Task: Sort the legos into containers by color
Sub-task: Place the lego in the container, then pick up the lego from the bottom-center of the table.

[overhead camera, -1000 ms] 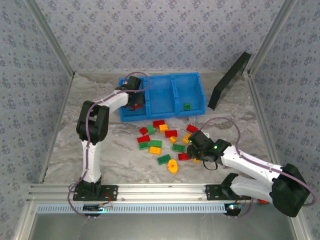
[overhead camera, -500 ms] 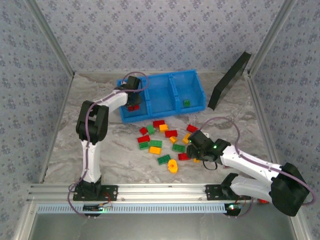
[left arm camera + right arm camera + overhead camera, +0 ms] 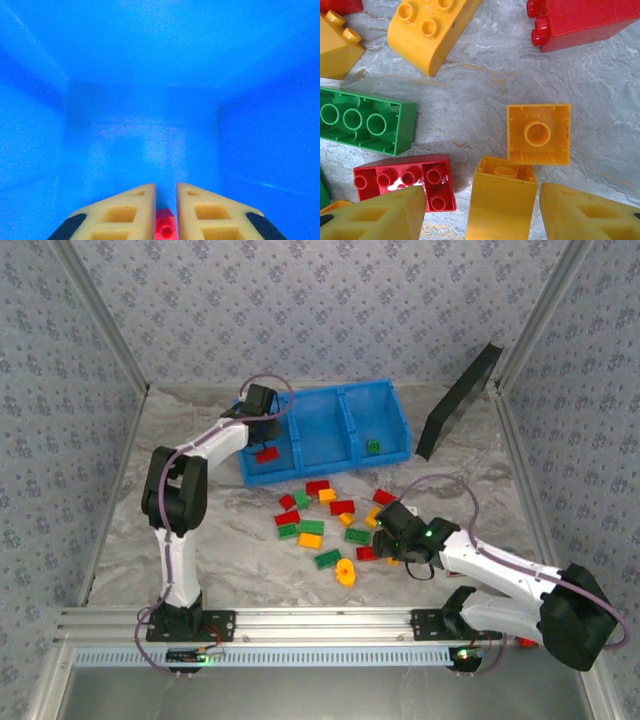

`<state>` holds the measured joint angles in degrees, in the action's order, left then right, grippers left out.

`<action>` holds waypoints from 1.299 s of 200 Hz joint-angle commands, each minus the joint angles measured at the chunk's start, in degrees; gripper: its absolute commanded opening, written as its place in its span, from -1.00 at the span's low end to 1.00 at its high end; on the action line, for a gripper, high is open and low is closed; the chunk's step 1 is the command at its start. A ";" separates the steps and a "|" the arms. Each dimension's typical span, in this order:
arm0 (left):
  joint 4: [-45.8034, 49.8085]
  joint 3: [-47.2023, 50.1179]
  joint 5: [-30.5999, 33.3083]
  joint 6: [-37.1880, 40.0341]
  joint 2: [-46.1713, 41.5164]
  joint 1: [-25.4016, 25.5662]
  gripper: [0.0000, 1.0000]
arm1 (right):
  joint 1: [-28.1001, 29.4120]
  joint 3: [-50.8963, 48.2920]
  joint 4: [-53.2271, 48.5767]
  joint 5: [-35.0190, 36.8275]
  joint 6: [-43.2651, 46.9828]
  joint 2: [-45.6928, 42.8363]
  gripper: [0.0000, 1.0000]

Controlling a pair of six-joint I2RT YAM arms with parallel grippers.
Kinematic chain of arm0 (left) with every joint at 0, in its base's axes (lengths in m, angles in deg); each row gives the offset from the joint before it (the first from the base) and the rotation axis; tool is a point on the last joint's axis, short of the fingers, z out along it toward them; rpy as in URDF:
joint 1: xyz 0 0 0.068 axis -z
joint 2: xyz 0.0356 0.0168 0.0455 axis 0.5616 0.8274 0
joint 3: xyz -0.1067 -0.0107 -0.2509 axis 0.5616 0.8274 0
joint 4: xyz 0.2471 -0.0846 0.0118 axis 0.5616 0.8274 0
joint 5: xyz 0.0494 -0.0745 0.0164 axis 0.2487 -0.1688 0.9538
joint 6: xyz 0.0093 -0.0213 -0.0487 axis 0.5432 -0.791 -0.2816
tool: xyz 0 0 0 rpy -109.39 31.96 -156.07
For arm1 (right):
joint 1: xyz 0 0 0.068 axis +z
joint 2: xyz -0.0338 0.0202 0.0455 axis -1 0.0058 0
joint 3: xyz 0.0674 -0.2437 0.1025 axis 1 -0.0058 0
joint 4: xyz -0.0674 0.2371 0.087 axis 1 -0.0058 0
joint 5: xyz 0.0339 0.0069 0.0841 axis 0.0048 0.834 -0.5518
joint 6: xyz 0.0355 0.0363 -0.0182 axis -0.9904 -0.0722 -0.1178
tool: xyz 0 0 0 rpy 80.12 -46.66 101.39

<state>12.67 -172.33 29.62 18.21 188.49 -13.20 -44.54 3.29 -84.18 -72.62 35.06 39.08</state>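
Left pincer [image 3: 165,186] narrowly parted over red brick [image 3: 165,227] in blue bin [image 3: 150,100].
Right pincer [image 3: 482,190] is seen spread wide around a yellow brick [image 3: 502,205].

A bright blue rectangular plastic bin [image 3: 322,435] with three side-by-side compartments sits beneath the left end effector [image 3: 262,412]. A small red studded brick [image 3: 266,453] lies in its left compartment and a green brick [image 3: 373,447] in its right. Red, green and yellow-orange bricks [image 3: 312,527] are scattered on the tabletop [image 3: 240,540] left of the right end effector [image 3: 386,521], with one yellow-orange brick [image 3: 502,200] between its spread fingers.
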 commanded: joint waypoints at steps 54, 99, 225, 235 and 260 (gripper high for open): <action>-2.24 0.11 -6.28 1.65 -8.01 -0.41 -0.87 | 0.07 -0.74 1.29 1.55 -3.08 2.59 0.32; -1.55 0.30 -8.37 3.00 -12.57 -0.41 -1.00 | -0.09 -1.45 0.56 2.87 -4.63 3.37 0.14; 5.49 0.83 -9.96 6.44 -25.67 -0.27 -1.00 | -1.71 -2.61 0.25 2.52 -3.70 4.82 -0.36; 6.71 1.46 -9.64 7.57 -27.75 -0.07 -1.00 | -1.66 -0.85 -2.62 2.61 -2.80 3.26 -0.38; 11.50 3.85 -6.33 10.67 -33.67 0.69 -0.98 | -1.90 7.38 -9.58 3.80 2.73 1.09 -0.41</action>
<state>18.59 -169.94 21.12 24.89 161.41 -13.11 -45.96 2.76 -86.25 -71.09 32.48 42.71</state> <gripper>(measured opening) 0.064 0.348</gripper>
